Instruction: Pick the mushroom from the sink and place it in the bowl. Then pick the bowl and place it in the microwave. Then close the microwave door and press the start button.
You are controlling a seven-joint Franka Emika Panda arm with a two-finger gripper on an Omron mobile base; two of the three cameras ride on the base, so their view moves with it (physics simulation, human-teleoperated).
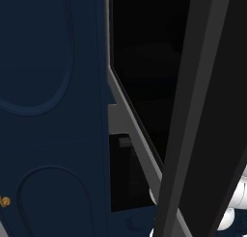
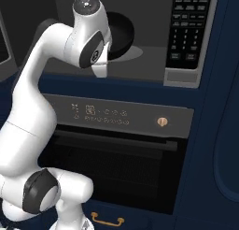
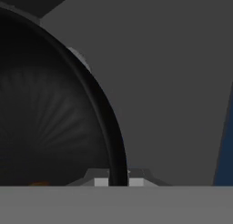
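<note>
bowl carried into the microwave

the jaws are clenched on the rim of the bowl (image 2: 119, 35), which hangs tilted just above the floor of the microwave (image 2: 154, 61); setting down is straight below, mushroom (image 3: 40, 184) inside the bowl.

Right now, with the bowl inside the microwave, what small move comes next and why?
Probably lower the bowl a little, straight down, then open the fingers and let go: they pinch the rim of the bowl, which still hangs tilted just above the floor of the microwave cavity. Then back the arm out before shutting the microwave door.
</note>
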